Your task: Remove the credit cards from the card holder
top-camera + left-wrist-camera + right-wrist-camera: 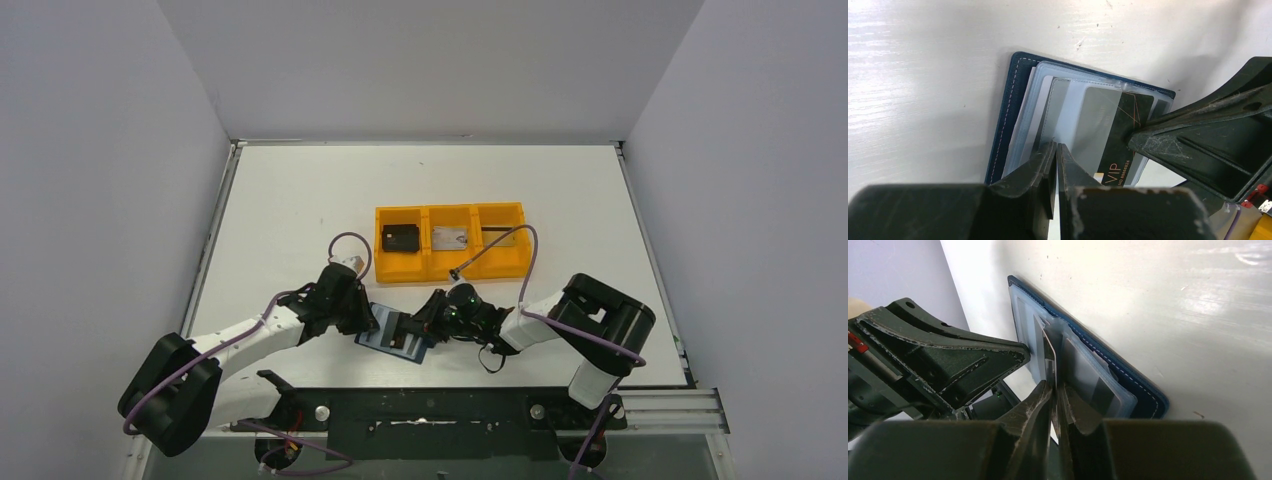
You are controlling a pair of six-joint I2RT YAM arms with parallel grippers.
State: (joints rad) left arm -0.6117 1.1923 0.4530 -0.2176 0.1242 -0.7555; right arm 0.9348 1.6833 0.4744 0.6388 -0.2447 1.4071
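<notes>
The navy card holder (388,341) lies open on the table between both grippers, its clear sleeves fanned up (1008,110) (1135,390). My left gripper (367,321) (1056,146) is shut on the edge of a clear sleeve. My right gripper (428,318) (1053,385) is shut on a thin upright edge, which looks like a black card with gold "VIP" lettering (1128,112) (1049,352). That card sits partly in a sleeve. A silver-grey card (450,239) lies in the orange tray's middle compartment. A tan card with a dark stripe (499,238) lies in its right compartment.
The orange three-compartment tray (400,272) stands just behind the grippers, with a dark flat item (400,238) in its left compartment. The two grippers are very close together over the holder. The table's front edge is just below the holder.
</notes>
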